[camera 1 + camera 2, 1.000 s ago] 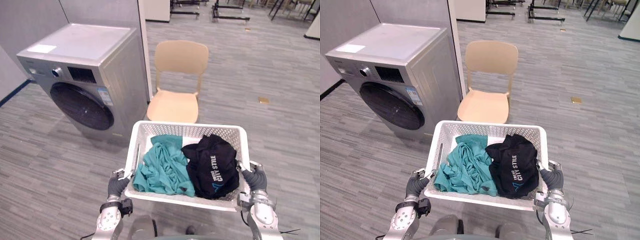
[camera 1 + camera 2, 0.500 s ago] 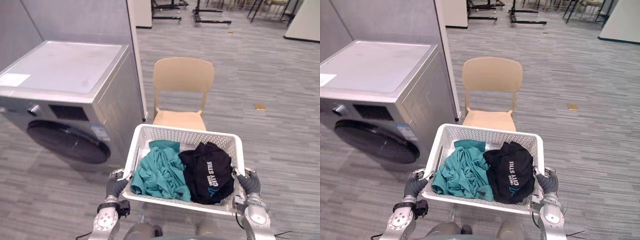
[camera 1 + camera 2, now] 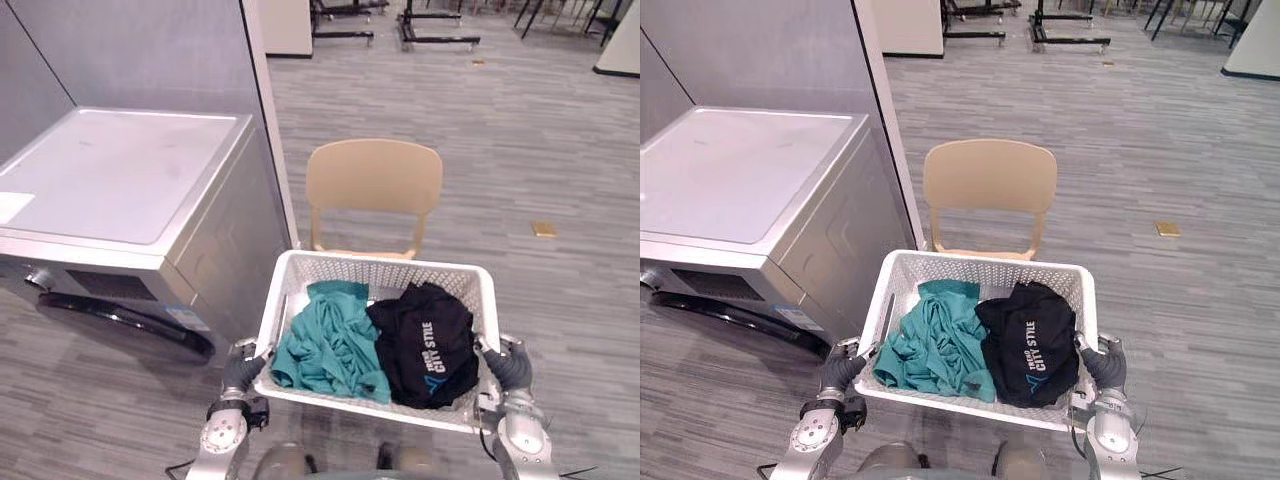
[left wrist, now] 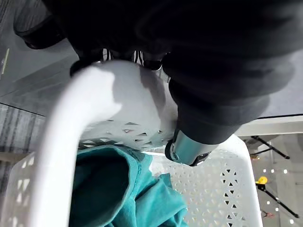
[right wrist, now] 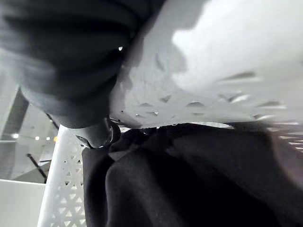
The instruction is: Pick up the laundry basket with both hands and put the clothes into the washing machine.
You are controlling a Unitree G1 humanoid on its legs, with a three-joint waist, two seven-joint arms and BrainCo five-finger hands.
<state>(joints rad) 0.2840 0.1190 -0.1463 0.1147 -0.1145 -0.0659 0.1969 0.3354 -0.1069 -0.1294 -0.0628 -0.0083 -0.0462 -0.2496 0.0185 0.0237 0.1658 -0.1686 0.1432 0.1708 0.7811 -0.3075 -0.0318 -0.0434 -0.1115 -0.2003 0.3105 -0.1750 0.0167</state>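
I hold a white perforated laundry basket (image 3: 385,273) in the air before me, level. It carries a teal garment (image 3: 330,340) on its left side and a black printed garment (image 3: 428,343) on its right. My left hand (image 3: 242,373) is shut on the basket's left rim, its thumb (image 4: 189,149) hooked over the edge inside. My right hand (image 3: 508,366) is shut on the right rim, thumb (image 5: 97,133) over the edge by the black cloth. The silver washing machine (image 3: 120,200) stands at my left, its dark round door (image 3: 120,320) closed.
A beige plastic chair (image 3: 372,190) stands straight behind the basket, beside the machine. A grey partition wall (image 3: 150,50) rises behind the machine. Open grey plank floor (image 3: 560,160) stretches to the right, with metal frames (image 3: 440,25) far back.
The whole picture has shifted: the camera has come closer and higher, so the machine's top looms larger at left and the basket now covers the chair's seat. Both hands still hold the basket.
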